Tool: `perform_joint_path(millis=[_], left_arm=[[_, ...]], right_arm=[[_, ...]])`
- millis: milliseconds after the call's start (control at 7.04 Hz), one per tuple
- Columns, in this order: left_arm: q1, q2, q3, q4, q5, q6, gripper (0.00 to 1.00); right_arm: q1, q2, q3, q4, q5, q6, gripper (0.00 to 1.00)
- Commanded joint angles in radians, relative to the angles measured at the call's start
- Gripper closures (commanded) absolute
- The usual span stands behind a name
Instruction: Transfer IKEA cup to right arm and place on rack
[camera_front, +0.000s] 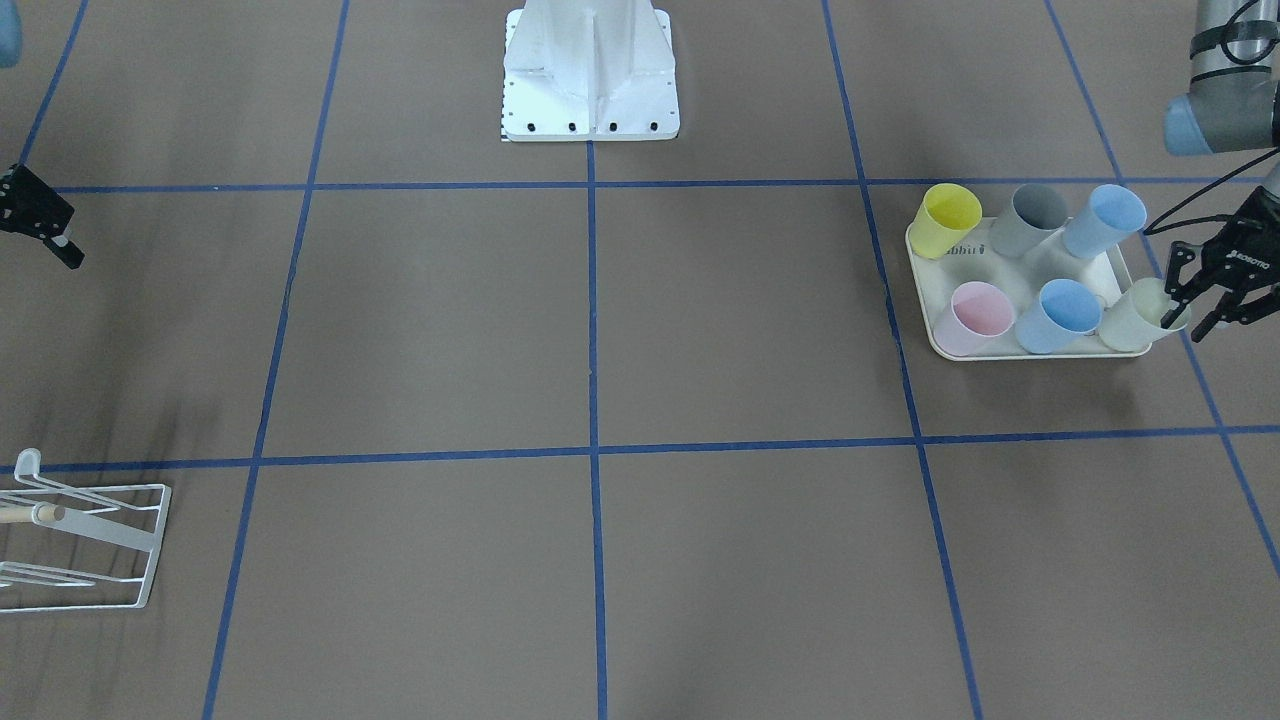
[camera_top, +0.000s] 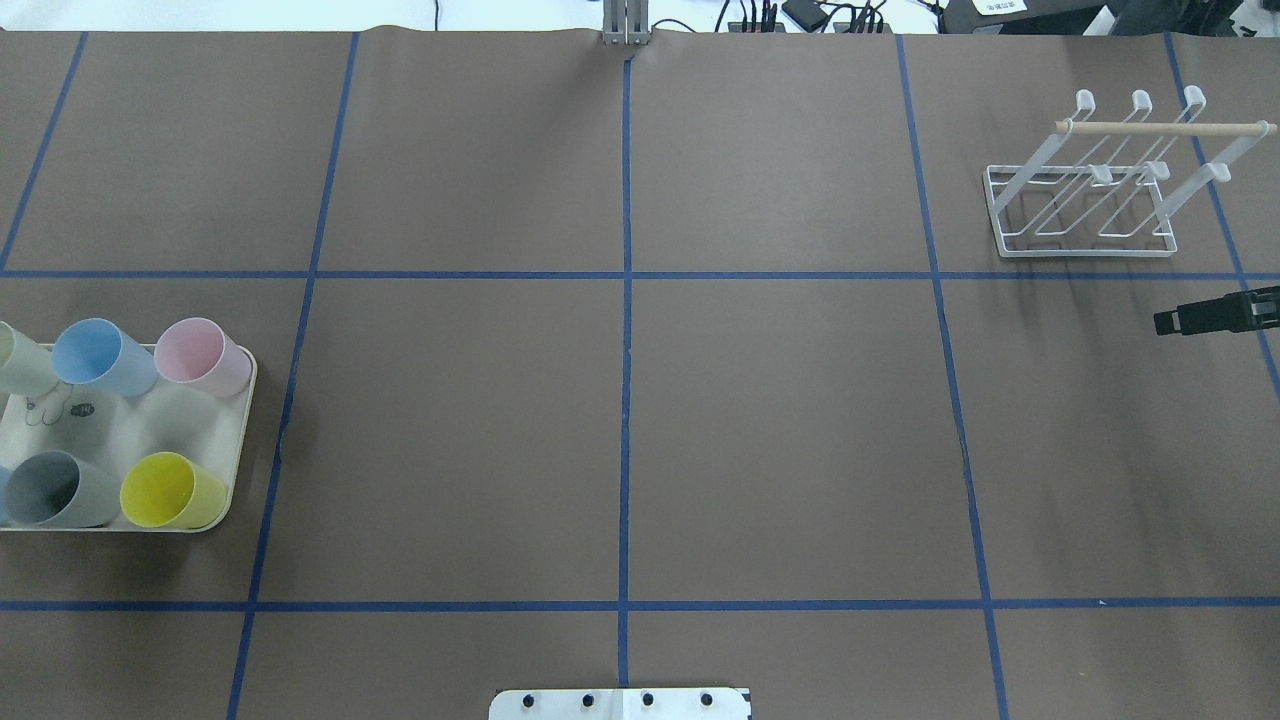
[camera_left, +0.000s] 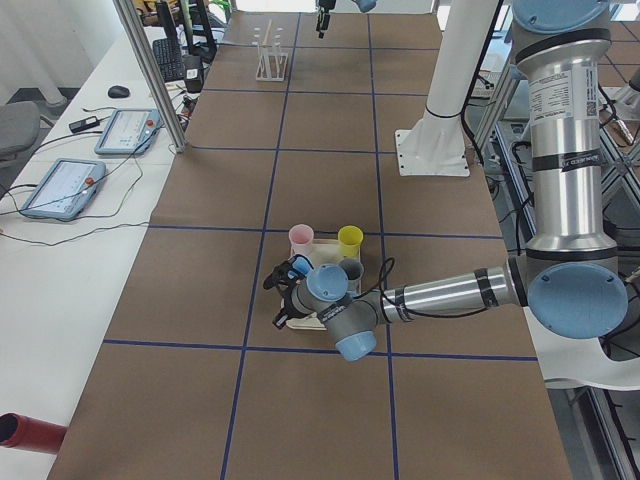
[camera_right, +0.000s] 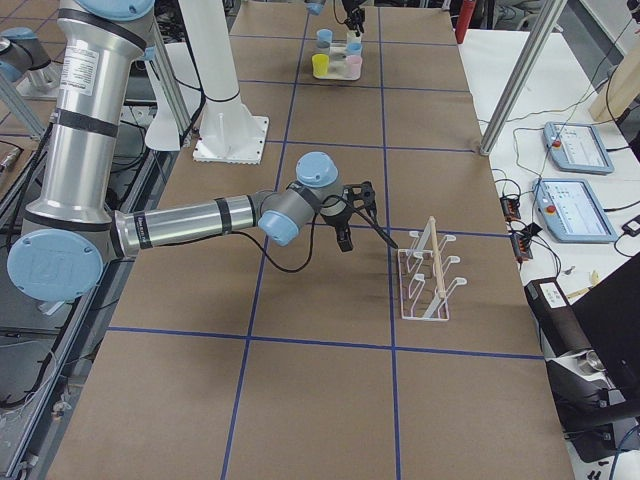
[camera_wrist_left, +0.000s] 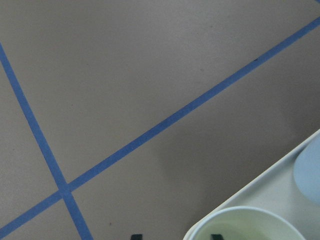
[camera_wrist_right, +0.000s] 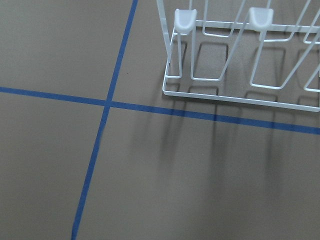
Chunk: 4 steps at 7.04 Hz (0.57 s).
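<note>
The IKEA cup (camera_front: 1130, 320), pale green, stands upright in the corner of a cream tray (camera_front: 1000, 352), at the left edge of the overhead view (camera_top: 12, 360). My left gripper (camera_front: 1185, 325) is open and straddles its rim, one finger inside and one outside. The left wrist view shows the cup's mouth (camera_wrist_left: 245, 225) with a fingertip in it. The white wire rack (camera_top: 1090, 200) with a wooden rod stands far right (camera_front: 90, 540). My right gripper (camera_top: 1165, 322) hovers open and holding nothing a little short of the rack (camera_wrist_right: 240, 65).
On the tray (camera_top: 150, 420) are also a yellow cup (camera_front: 948, 218), a grey cup (camera_front: 1035, 215), a pink cup (camera_front: 978, 315) and two blue cups (camera_front: 1060, 312). A white post (camera_front: 590, 80) stands at the middle of one long edge of the table. Blue tape lines cross the brown table.
</note>
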Motion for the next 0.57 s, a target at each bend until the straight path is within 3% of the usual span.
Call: perform_joint_path(millis=[0, 284, 426], left_arm=[[0.0, 0.007, 0.0, -0.042, -0.027, 0.0, 1.0], [-0.004, 0.01, -0.013, -0.044, -0.056, -0.002, 1.0], [-0.011, 0.001, -0.026, -0.036, -0.12, -0.002, 1.0]], right_arm=[[0.0, -0.001, 0.0, 0.001, 0.001, 0.0, 0.0], [0.0, 0.003, 0.0, 0.001, 0.002, -0.009, 0.0], [-0.002, 0.008, -0.001, 0.001, 0.001, -0.009, 0.0]])
